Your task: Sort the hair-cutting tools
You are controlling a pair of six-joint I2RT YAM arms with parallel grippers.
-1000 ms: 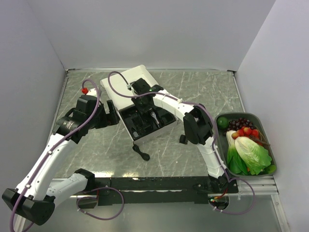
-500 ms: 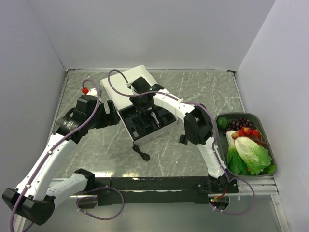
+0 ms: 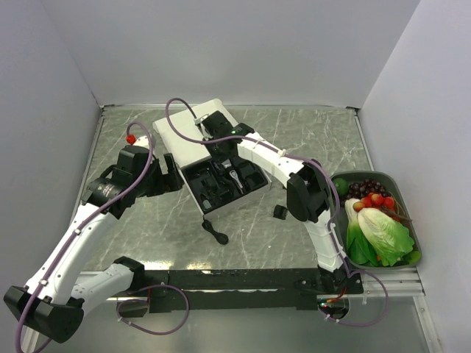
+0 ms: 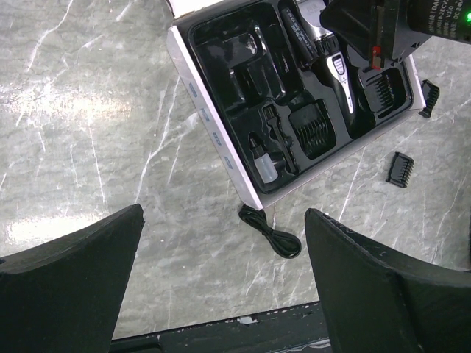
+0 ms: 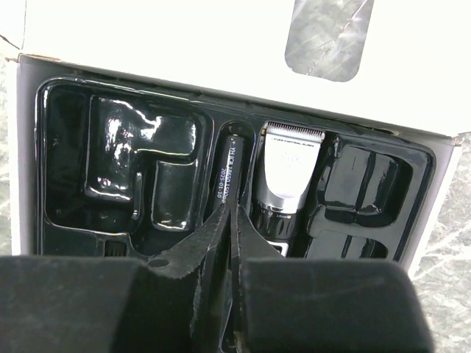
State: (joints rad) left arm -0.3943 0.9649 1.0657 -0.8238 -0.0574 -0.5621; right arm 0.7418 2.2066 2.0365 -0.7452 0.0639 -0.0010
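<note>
Beyond the black right gripper (image 5: 232, 213), a black hair clipper (image 5: 283, 191) with a silver blade end lies in a glossy black tray (image 5: 118, 169) inside a white box (image 5: 184, 44), on a grey marble-patterned table (image 4: 88, 110) veined white.

Bare worktop (image 3: 316, 132) lies open to the right of and behind the white box (image 3: 188, 132) and across the near left. The only things on it are a coiled black cable (image 4: 272, 234) just off the box's near corner, and a comb attachment (image 4: 401, 168) and a second attachment (image 4: 429, 92) loose to its right. Above the black tray (image 4: 221, 81), the right arm (image 3: 257, 156) and the closed right fingers (image 5: 213, 235) bar the middle slots from overhead, while the spread left fingers (image 4: 66, 287) hover beside the box's left edge. A green bin (image 3: 368, 174) of vegetables fills the right margin, and walls close three sides.
</note>
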